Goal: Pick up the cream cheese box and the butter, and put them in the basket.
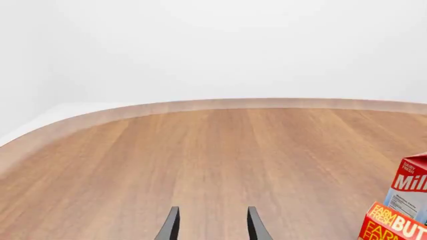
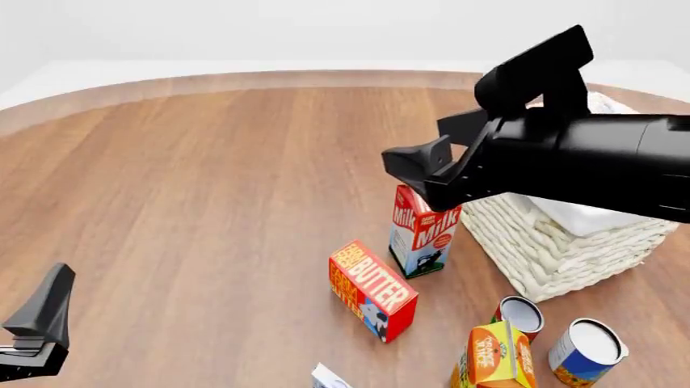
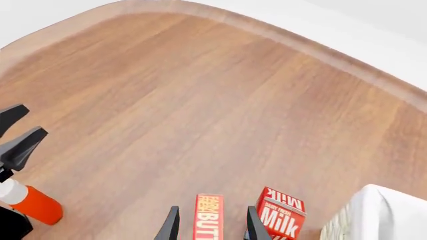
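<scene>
The butter lies on the wooden table, a red and orange box just left of the red Milk carton. In the right wrist view the butter shows well below, between my open fingers. My right gripper hangs high above the milk carton, holding nothing. The basket stands at the right, partly hidden by the right arm; its white liner shows. A white and pale-blue corner at the front edge looks like the cream cheese box. My left gripper is low at the front left, open and holding nothing.
Two tin cans and an orange juice carton stand in front of the basket. An orange and white object sits near the left arm. The table's raised curved rim runs along the far side.
</scene>
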